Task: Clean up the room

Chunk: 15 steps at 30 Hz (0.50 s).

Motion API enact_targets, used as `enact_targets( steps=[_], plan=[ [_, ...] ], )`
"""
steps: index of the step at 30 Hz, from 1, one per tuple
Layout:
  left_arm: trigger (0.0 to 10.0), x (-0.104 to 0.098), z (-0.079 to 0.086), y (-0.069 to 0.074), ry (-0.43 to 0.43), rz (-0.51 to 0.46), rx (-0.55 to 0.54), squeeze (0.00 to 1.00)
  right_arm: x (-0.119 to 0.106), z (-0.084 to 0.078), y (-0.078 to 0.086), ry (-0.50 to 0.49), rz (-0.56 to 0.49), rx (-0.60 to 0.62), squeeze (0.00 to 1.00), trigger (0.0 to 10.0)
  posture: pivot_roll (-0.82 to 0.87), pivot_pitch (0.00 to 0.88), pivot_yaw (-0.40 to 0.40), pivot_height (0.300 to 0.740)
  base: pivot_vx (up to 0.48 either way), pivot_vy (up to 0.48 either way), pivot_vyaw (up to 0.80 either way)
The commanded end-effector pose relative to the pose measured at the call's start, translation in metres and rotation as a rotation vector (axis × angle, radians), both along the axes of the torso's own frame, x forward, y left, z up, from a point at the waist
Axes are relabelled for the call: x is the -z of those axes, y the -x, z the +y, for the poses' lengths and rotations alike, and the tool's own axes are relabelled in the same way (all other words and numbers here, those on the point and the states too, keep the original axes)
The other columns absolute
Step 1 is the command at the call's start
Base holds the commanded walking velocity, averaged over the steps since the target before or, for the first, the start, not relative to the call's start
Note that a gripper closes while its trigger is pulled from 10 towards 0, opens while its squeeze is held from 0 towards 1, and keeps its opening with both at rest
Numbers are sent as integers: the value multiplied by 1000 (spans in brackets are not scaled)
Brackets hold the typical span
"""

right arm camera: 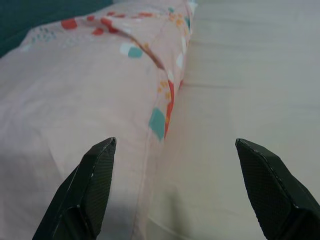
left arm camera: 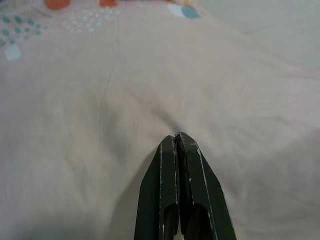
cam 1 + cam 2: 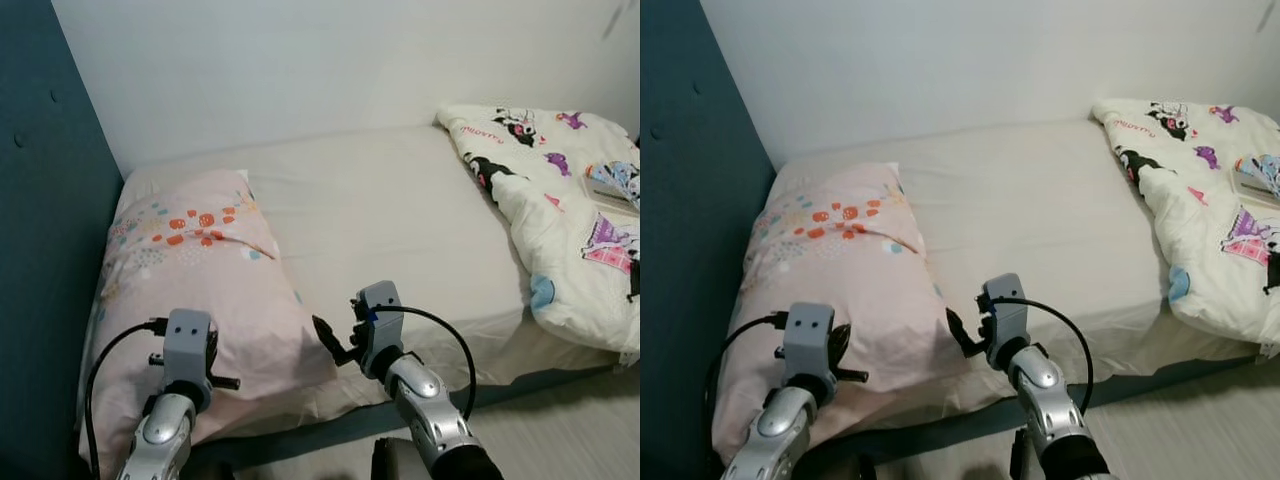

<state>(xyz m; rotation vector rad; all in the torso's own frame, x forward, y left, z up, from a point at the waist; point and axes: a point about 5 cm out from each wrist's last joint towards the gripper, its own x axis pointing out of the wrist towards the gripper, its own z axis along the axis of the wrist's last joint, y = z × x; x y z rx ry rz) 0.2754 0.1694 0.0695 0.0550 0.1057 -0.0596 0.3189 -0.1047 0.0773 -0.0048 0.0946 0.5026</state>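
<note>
1. The left gripper (image 2: 179, 142) was pressed together, its tips in the air above the pink pillow (image 3: 190, 290) near that pillow's 6 o'clock end.
2. The right gripper (image 1: 175, 150) stood wide, its fingers (image 1: 92, 175) straddling the pillow's 3 o'clock edge where it met the bed (image 3: 400, 220).
3. The pillow lay at 9 o'clock on the bed, its long axis running from 6 to 12 o'clock toward the wall.
4. A cartoon-print quilt (image 3: 560, 190) was bunched at 3 o'clock, well apart from the pillow.
5. The right wrist view showed the pillow's seam (image 1: 167, 100); the head views showed the blue headboard (image 3: 50, 250).
</note>
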Motion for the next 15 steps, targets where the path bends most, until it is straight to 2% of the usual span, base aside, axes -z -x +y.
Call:
enact_targets(
  steps=[1, 10, 15],
  plan=[
    [10000, 2, 0, 0, -15, -1, 3, 0, 4, 1, 2, 5, 7, -8, 0, 10000, 8, 76, -21, 632, 0, 0, 0],
    [10000, 2, 2, 0, -20, -17, 0, 0, 5, 1, 2, -6, 7, -13, 0, 10000, 6, 75, -23, 667, 0, 0, 0],
    [10000, 3, 7, -1, -31, -14, -14, 0, 6, 1, 1, 13, 18, -5, 0, 10000, 5, 76, -24, 667, 0, 0, 0]
  ],
)
